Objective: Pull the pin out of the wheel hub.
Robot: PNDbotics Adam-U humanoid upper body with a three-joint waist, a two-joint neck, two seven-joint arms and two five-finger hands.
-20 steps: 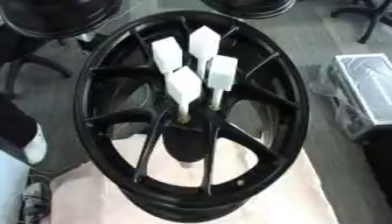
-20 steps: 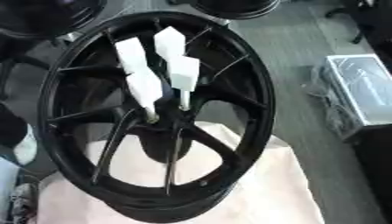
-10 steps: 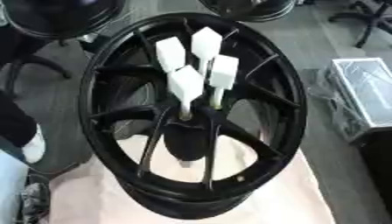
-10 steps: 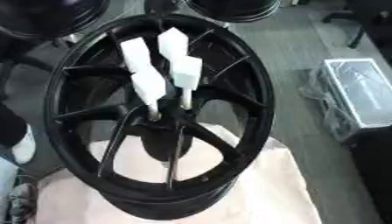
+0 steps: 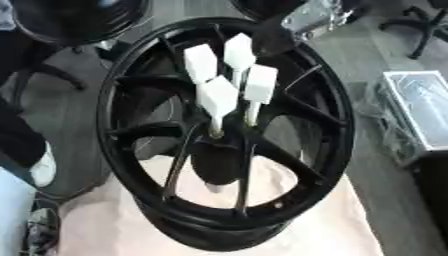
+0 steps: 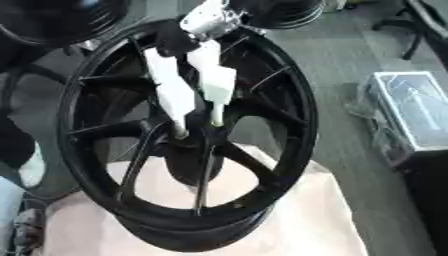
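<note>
Black wheel hub [image 5: 227, 135] sits on pale cloth [image 5: 105, 220], white-topped pins [image 5: 217, 97] sticking from its centre. Robot hand [image 6: 206, 20] just came in up top (fingers can't tell), box [image 6: 411, 107] alongside.

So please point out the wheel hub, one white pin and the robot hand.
wheel hub [image 5: 219, 150], left eye view, on its black centre.
white pin [image 5: 217, 97], left eye view, on its block head.
hand [image 6: 210, 22], right eye view, on its silver part.
</note>
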